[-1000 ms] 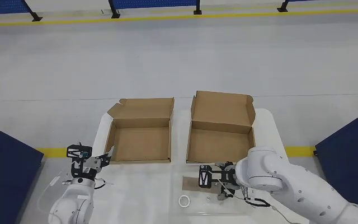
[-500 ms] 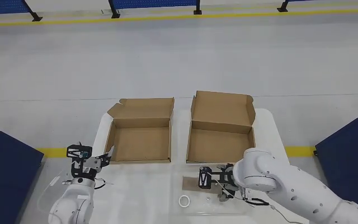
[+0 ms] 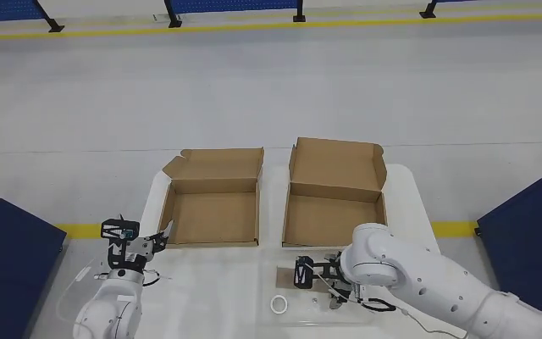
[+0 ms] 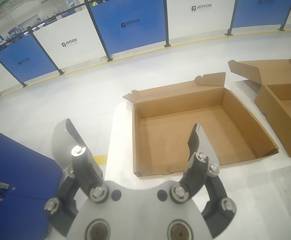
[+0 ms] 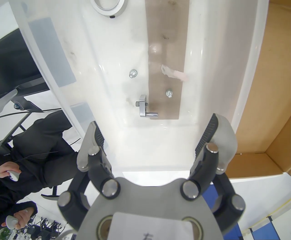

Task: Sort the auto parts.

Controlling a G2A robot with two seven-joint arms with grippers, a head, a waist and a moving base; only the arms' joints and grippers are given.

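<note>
Closest in, the right arm (image 3: 406,275) is hanging low over the near side of the table (image 3: 220,284). Its jaws are spread wide and gripping nothing, and they are pointing almost straight down into a shallow clear tray (image 5: 109,56). Just ahead of them a small L-shaped bracket (image 5: 144,109) is lying flat, one leg touching the edge of a brown strip (image 5: 167,45). That looks like the pick in hand.

To do it well, the jaws are going to need centring over the bracket and turning to close across one narrow leg. They should sink almost to the tray floor and squeeze gently, because shiny metal slips. One bolt (image 5: 169,93) is sitting near on the strip, so the tips should be steering clear of it. A second bolt (image 5: 133,73) is resting a little beyond, and a white ring (image 5: 108,4) is lying farthest out.

Over at the left, the left arm (image 3: 114,297) is holding its jaws wide and empty, near the left box (image 3: 212,219). Farther back, the right box (image 3: 333,222) is standing open too. Both look empty, so the sorting seems barely begun.
</note>
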